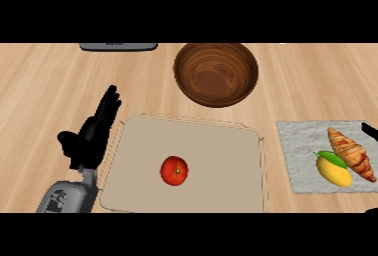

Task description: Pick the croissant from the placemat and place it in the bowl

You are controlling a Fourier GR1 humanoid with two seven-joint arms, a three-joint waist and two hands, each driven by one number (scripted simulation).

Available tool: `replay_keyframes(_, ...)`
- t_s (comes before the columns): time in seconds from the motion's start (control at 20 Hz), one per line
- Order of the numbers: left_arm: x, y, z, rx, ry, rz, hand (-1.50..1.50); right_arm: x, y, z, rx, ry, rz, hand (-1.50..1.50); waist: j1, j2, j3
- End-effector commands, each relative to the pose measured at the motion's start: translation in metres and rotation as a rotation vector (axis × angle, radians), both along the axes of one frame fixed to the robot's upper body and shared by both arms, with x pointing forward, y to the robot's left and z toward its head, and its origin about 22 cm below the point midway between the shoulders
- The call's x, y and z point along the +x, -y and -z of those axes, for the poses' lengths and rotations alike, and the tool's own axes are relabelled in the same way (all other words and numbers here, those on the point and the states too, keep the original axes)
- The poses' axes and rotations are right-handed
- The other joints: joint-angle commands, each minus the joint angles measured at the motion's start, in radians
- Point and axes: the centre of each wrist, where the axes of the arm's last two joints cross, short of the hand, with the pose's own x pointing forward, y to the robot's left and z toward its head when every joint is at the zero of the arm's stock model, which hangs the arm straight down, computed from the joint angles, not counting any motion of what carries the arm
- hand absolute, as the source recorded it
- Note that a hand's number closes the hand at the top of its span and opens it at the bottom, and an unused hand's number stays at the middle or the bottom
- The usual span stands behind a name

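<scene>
Light wood grain is seen across the table (44, 85), on which everything is laid out. At the far side, near the middle, a dark wooden bowl (215, 74) is set, its round hollow showing nothing inside. A grey object (118, 46) is cut off by the upper edge to the left of the bowl. In front of the bowl a beige tray (214, 150) is placed, and a red tomato (174, 170) lies on it, left of its middle. To the right a pale grey, rough-textured placemat (306, 145) is spread. The croissant (351, 153) is found on the right part of this placemat: long, golden brown, ridged with darker bands, tapering to a point at its far end and lying at a slant. A yellow mango (334, 171) with a green leaf is set just beside it on the left, apparently touching it. The left hand (90, 136) is held beside the tray's left edge, fingers straight and pointing away, nothing grasped. At the right edge only two black parts of the right hand (370, 130) are visible, one near the placemat's far corner and one at the lower right corner of the view; whether it is released or clenched cannot be told.
</scene>
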Motion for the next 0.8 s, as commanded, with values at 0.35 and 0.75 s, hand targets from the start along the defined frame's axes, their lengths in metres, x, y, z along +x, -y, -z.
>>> replay_keyframes(0.35,-0.017,0.005,0.02,-0.003,-0.004,-0.006,0.0,0.013,0.016,0.029,0.087,-0.047,0.044,-1.5,0.005,0.001,0.0)
replay_keyframes(0.75,-0.005,0.008,0.002,-0.012,0.009,-0.002,0.0,0.016,0.022,0.051,0.055,-0.039,0.031,-1.5,0.003,0.0,0.0)
